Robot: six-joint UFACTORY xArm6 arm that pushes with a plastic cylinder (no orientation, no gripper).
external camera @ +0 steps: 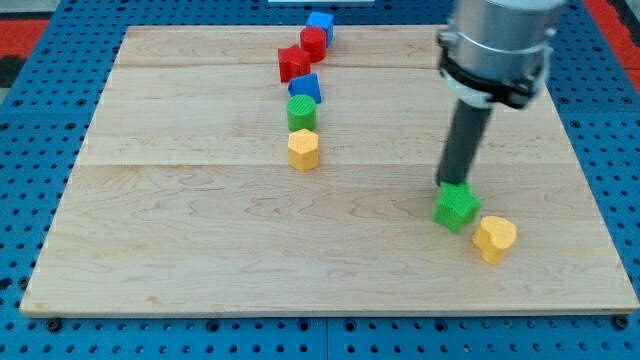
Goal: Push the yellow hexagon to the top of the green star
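Note:
The yellow hexagon [304, 149] sits left of the board's middle, just below a green cylinder [302, 111]. The green star [457, 207] lies at the view's lower right. My tip [455, 184] rests against the green star's top edge, far to the right of the yellow hexagon. A yellow heart-shaped block [494, 238] lies just below and right of the green star.
Above the green cylinder a chain of blocks runs toward the view's top: a blue block [306, 88], a red star [293, 64], a red cylinder [314, 43] and a blue cube [321, 24]. The wooden board [150, 230] lies on a blue pegboard.

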